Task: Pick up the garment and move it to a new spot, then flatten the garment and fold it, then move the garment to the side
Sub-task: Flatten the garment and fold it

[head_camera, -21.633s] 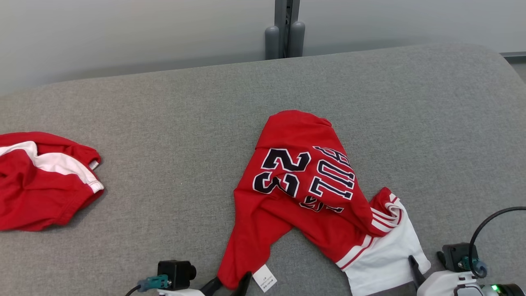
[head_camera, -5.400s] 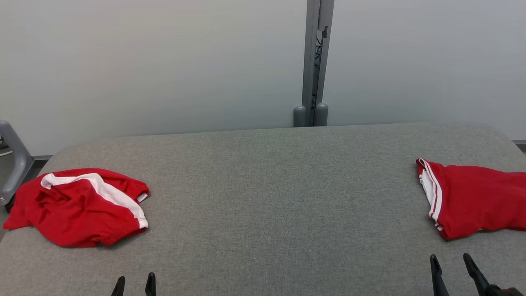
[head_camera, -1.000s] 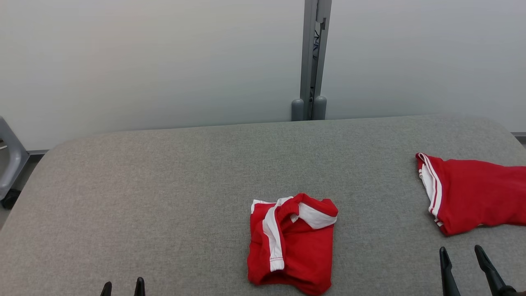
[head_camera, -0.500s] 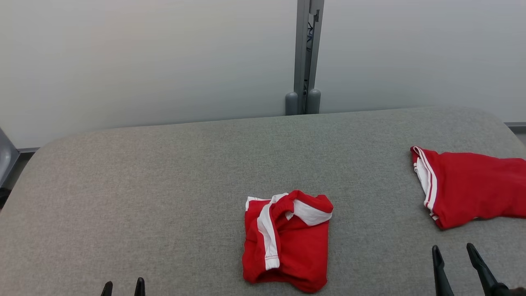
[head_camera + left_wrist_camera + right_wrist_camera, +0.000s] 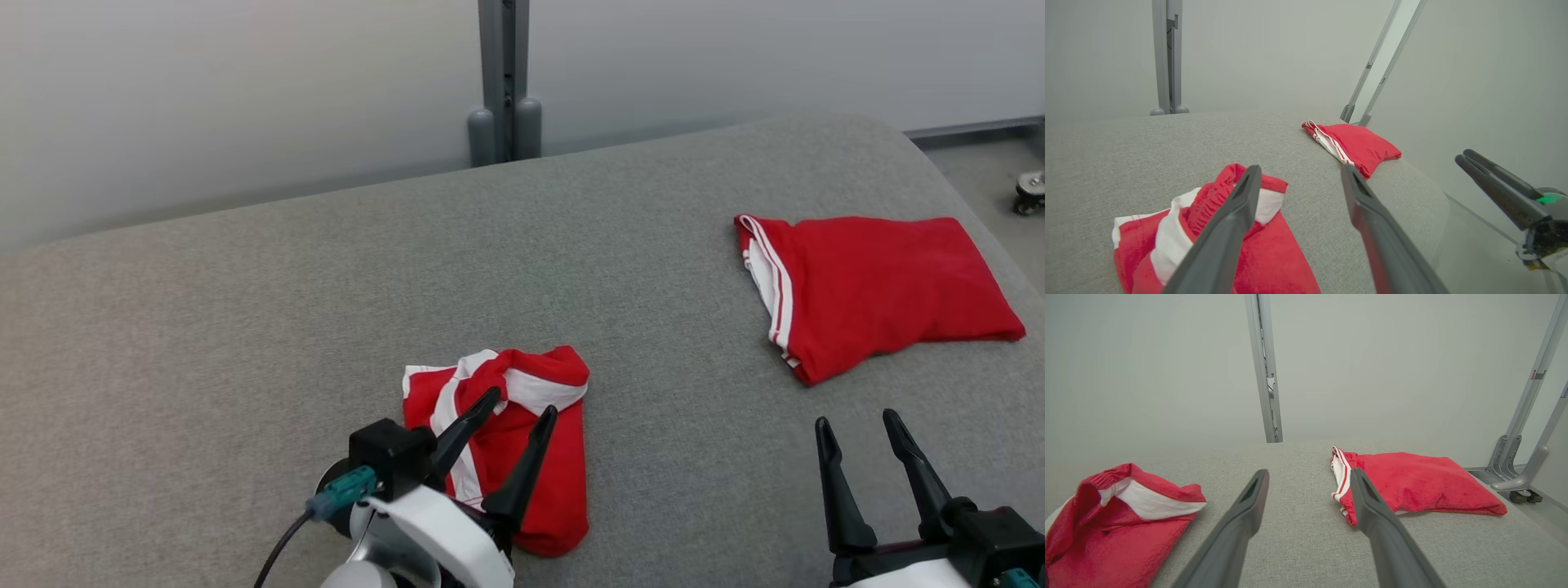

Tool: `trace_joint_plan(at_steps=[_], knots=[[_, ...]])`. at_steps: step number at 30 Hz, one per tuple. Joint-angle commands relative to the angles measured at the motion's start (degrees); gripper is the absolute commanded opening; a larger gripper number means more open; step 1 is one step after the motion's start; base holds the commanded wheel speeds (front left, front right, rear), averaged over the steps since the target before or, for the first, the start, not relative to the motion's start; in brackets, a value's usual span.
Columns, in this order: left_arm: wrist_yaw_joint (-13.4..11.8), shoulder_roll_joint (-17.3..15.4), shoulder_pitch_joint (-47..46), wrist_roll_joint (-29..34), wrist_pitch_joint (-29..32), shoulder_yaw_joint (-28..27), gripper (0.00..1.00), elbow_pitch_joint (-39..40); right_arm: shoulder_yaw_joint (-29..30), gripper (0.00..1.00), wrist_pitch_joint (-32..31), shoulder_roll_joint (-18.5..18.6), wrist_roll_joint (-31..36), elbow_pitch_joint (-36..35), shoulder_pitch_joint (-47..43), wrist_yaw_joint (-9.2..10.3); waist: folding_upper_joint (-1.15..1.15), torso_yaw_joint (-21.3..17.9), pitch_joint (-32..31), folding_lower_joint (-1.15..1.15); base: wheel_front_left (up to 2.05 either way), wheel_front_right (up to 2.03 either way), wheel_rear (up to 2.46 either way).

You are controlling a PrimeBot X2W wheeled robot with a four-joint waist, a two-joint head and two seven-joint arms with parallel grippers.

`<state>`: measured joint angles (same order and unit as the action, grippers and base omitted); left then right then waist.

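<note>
A crumpled red garment point(image 5: 563, 478) with white bands lies near the front middle of the grey table point(image 5: 245, 327). My left gripper point(image 5: 523, 403) hovers open just above it, fingers reaching over its white waistband, nothing between them. In the left wrist view the left gripper point(image 5: 1301, 168) spreads over the garment point(image 5: 1278, 261). My right gripper point(image 5: 855, 420) stands open and empty at the lower right, above bare table. The right wrist view has the right gripper point(image 5: 1309, 473) pointing between the crumpled garment point(image 5: 1114, 531) and a folded one.
A folded red garment point(image 5: 882, 286) with white trim lies at the right, close to the table's rounded right edge. A grey metal post point(image 5: 502, 77) stands behind the far edge against a pale wall. Floor and a caster wheel point(image 5: 1030, 192) are past the right corner.
The head camera has tilted down and turned, shifting the whole picture. My left arm has risen over the crumpled garment, which already lay near the front middle a few seconds ago. The right gripper stands higher.
</note>
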<state>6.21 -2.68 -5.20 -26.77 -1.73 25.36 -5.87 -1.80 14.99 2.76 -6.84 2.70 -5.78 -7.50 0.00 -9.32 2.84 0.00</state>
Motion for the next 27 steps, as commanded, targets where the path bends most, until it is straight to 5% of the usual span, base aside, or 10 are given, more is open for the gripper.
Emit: trace_joint_plan(at_steps=[1,11,27], knots=[[-0.83,-0.44,-2.71,-0.61,1.37,1.02,1.0,-1.63,0.28,1.0,0.28,0.3,-0.64,0.11,0.44,0.01,0.0,-3.45,3.21,0.0,0.0,0.0,0.0],[-5.86,-0.75,-8.17,-1.6,4.99,2.86,1.0,-9.15,0.91,1.0,0.28,0.25,-1.43,0.66,1.77,0.0,0.0,-5.98,4.92,0.0,0.0,0.0,0.0],[-9.64,-3.76,-4.7,0.05,6.83,2.78,1.0,-4.22,0.96,1.0,0.28,0.25,-1.73,0.89,1.73,0.0,0.0,-4.46,5.3,0.0,0.0,0.0,0.0]])
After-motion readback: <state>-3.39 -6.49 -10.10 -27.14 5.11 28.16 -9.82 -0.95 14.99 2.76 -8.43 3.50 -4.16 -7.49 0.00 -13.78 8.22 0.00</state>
